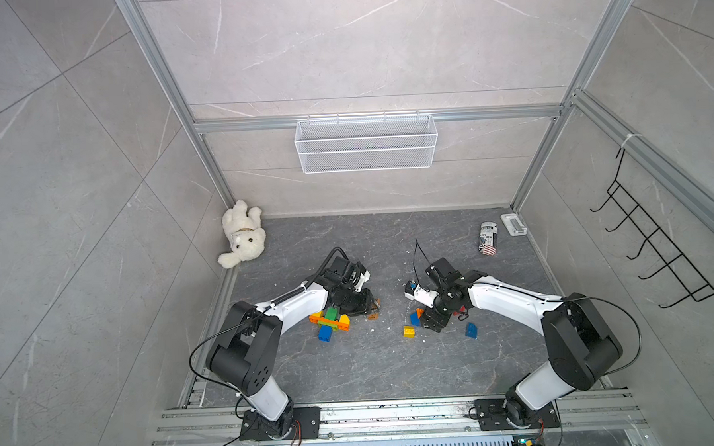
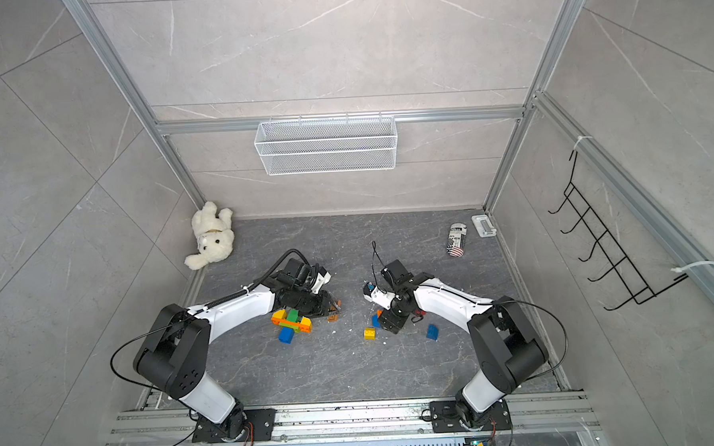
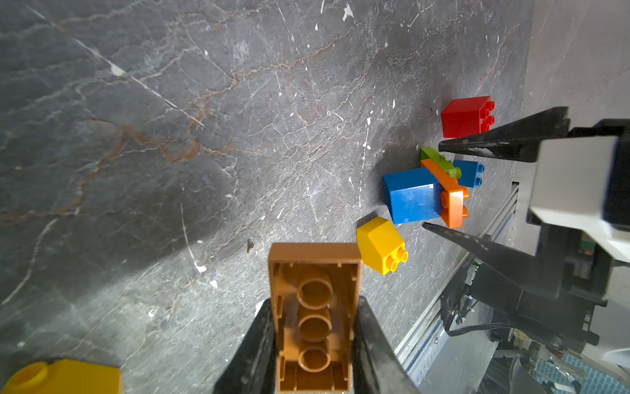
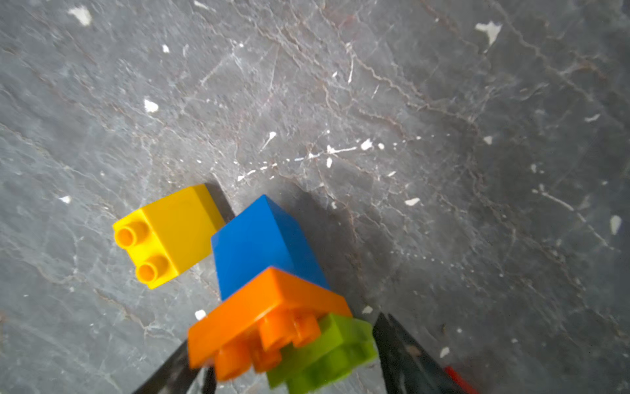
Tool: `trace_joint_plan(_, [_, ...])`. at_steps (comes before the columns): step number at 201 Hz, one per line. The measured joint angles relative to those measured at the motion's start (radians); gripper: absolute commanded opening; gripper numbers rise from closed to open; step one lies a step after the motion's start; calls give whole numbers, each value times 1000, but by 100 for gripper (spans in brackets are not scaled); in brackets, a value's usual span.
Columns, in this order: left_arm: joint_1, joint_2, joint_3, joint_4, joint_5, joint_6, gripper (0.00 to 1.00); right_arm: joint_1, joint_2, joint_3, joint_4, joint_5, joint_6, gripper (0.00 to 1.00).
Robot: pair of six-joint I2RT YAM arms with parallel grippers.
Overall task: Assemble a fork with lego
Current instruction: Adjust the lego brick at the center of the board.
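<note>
Left wrist view: brown brick [image 3: 315,317], hollow side facing camera at bottom centre, pinched at one end by the left gripper [image 3: 315,302]; pressed onto the part-built piece [image 1: 330,320] left of centre in a top view, it could pivot or slip. At right, the right gripper [image 3: 432,186] stands spread astride a blue-orange-lime stack [image 3: 412,198], contact unclear; a skewed squeeze may split it or knock the yellow brick [image 3: 380,245] just beside.
</note>
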Motion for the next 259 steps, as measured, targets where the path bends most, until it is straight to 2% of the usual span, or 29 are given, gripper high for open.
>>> trace_joint_plan(27, [6,14,0,6,8,-3,16,0,38,0,11,11,-11,70])
trace_joint_plan(39, [7,18,0,8,11,-5,16,0,47,0,14,15,-17,63])
trace_joint_plan(52, [10,19,0,11,11,-6,16,0,56,5,12,16,-23,46])
trace_joint_plan(60, [11,21,0,12,11,-6,16,0,61,12,6,14,-22,43])
trace_joint_plan(117, [11,21,-3,20,11,-14,16,14,69,48,-32,-4,-9,43])
trace_joint_plan(149, [11,7,-35,31,9,-25,16,35,81,115,-126,-3,-6,41])
trace_joint_plan(210, [15,-98,-113,35,-2,-46,16,49,115,264,-305,0,2,38])
trace_joint_plan(259, [48,-199,-196,40,-24,-58,16,98,220,421,-443,38,22,38])
